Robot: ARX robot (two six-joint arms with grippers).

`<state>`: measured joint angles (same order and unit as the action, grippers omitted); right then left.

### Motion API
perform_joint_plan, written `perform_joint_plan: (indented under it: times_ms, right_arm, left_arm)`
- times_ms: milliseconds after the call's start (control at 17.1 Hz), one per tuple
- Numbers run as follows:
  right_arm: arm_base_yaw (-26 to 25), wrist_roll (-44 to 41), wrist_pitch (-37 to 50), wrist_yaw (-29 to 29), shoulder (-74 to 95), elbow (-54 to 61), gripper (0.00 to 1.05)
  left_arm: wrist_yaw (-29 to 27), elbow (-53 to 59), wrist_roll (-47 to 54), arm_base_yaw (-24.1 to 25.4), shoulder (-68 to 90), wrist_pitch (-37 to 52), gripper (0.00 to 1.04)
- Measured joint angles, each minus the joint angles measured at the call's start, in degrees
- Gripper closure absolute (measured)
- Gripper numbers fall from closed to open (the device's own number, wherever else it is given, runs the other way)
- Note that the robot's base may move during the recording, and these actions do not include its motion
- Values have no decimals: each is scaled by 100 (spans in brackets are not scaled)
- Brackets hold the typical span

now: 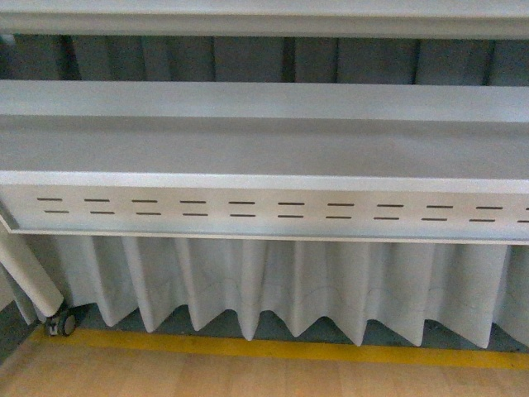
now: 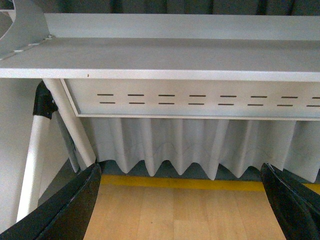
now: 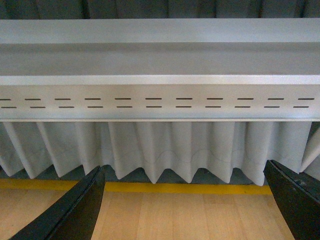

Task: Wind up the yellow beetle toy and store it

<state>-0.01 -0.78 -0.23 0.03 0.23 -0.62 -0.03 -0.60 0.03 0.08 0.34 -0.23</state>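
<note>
The yellow beetle toy is out of view in every frame. In the left wrist view my left gripper stands open, its black fingers wide apart with only wooden floor between them. The right wrist view shows my right gripper open the same way, black fingers spread over bare wooden floor. Neither gripper appears in the front view.
A grey table with a slotted front panel fills the front view. A pleated white skirt hangs under it. A yellow floor line borders the wooden floor. A white table leg and a caster stand at the left.
</note>
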Motion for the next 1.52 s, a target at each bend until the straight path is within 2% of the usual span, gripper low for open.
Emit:
perform_joint_plan:
  times_ms: [1517]
  right_arm:
    - [0,0,0,0,0,0,7]
  left_arm:
    - [0,0,0,0,0,0,7]
